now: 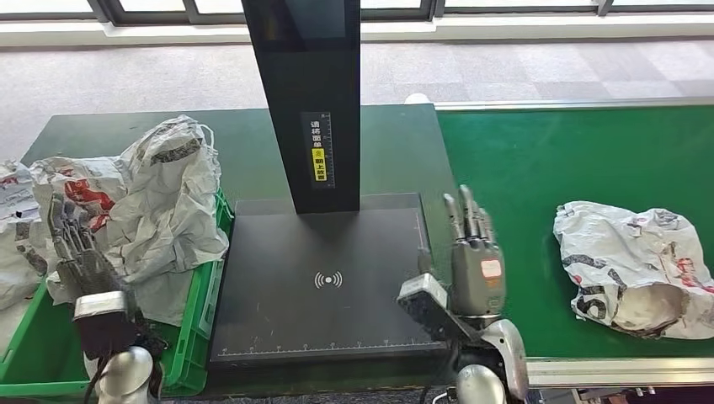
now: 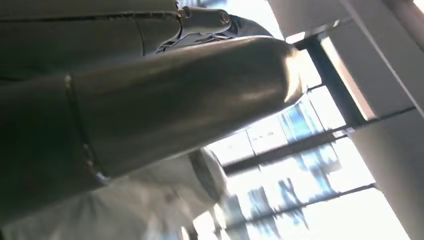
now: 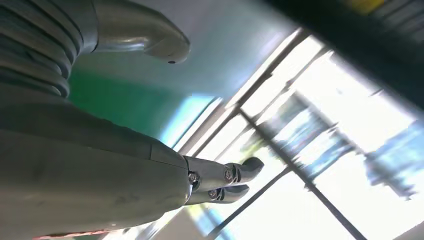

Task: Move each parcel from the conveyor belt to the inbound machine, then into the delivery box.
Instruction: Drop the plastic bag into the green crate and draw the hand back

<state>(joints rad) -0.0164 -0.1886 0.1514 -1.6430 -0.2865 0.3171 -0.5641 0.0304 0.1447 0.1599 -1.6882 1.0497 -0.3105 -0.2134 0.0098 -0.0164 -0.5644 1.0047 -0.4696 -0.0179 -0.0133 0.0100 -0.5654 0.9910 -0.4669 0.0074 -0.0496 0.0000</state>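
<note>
A crumpled white parcel bag [image 1: 636, 268] with red and black print lies on the green conveyor belt [image 1: 581, 168] at the right. My right hand [image 1: 473, 252] is raised over the right edge of the black inbound machine platform [image 1: 324, 282], fingers straight and apart, holding nothing; the same right hand [image 3: 100, 165] is seen close up. My left hand [image 1: 80, 252] hangs over the green delivery box [image 1: 198, 316], fingers extended beside a white parcel [image 1: 164, 198] that lies in the box. The left hand [image 2: 150, 100] shows nothing in its grasp.
The machine's black post [image 1: 311, 101] with a yellow label rises behind the platform. Another white bag [image 1: 13, 227] lies at the far left. Grey carpet and windows are beyond the dark green table [image 1: 244, 143].
</note>
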